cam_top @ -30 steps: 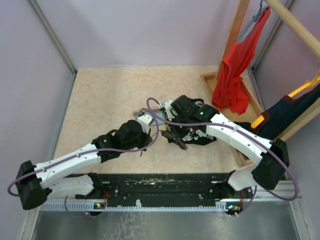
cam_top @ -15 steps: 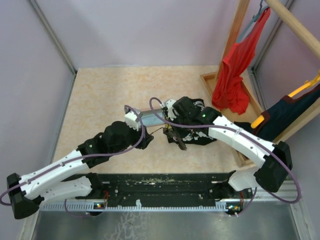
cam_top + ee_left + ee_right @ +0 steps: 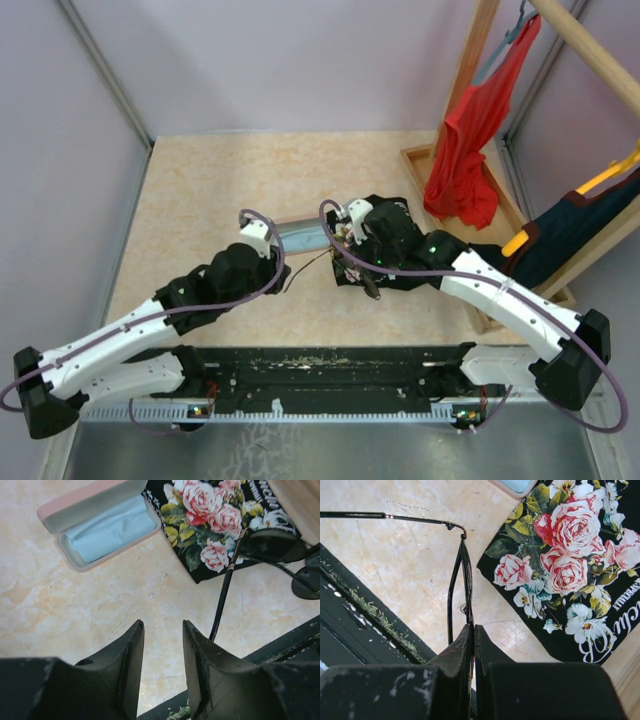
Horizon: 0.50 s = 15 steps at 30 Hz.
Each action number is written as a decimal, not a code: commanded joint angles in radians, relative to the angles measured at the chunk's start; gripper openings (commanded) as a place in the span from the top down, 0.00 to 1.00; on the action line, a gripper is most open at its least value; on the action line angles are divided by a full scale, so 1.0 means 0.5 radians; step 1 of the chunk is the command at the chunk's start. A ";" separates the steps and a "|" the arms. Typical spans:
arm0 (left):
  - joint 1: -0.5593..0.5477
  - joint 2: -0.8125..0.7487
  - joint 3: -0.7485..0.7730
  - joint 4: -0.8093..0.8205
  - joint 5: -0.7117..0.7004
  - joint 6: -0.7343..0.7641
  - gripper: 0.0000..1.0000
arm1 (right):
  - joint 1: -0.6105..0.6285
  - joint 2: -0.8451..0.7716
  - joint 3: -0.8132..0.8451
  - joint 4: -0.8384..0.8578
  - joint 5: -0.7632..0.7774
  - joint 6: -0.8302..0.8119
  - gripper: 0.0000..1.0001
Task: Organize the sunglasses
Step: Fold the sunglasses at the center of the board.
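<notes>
Sunglasses [image 3: 465, 575] clamped by the rim in the right pincer [image 3: 472, 630], over the worktop [image 3: 200, 200] near its middle, toward the near edge, one arm sticking out. Left pincer [image 3: 162, 630] apart, empty, beside that arm. Could twist or slip in so thin a hold, or snag there.

My left arm [image 3: 150, 325] extends forward and to the right, wrist pitched downward. My left gripper [image 3: 161, 626] has its jaws parted. My right arm [image 3: 500, 290] extends forward and to the left. My right gripper [image 3: 473, 629] points downward, jaws pressed together.
</notes>
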<state>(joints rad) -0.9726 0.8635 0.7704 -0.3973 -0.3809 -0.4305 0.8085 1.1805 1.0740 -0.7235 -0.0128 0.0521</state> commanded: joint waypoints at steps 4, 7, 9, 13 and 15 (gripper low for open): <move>0.009 0.107 -0.027 0.037 0.127 0.009 0.62 | -0.005 -0.060 -0.020 0.168 -0.088 -0.013 1.00; 0.009 0.124 -0.021 0.054 0.147 0.053 0.64 | -0.005 -0.028 -0.011 0.172 -0.085 -0.003 1.00; 0.009 0.158 -0.003 0.040 0.166 0.128 0.66 | -0.006 -0.012 -0.008 0.193 -0.065 0.027 1.00; 0.009 0.225 0.022 0.028 0.220 0.147 0.68 | -0.006 0.013 0.003 0.257 -0.069 0.087 1.00; 0.006 0.261 0.017 0.053 0.255 0.152 0.69 | -0.006 0.035 0.024 0.265 -0.079 0.102 1.00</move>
<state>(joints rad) -0.9726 0.9695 0.7654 -0.3969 -0.3019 -0.3832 0.8085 1.1816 1.0592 -0.6682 -0.0402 0.0715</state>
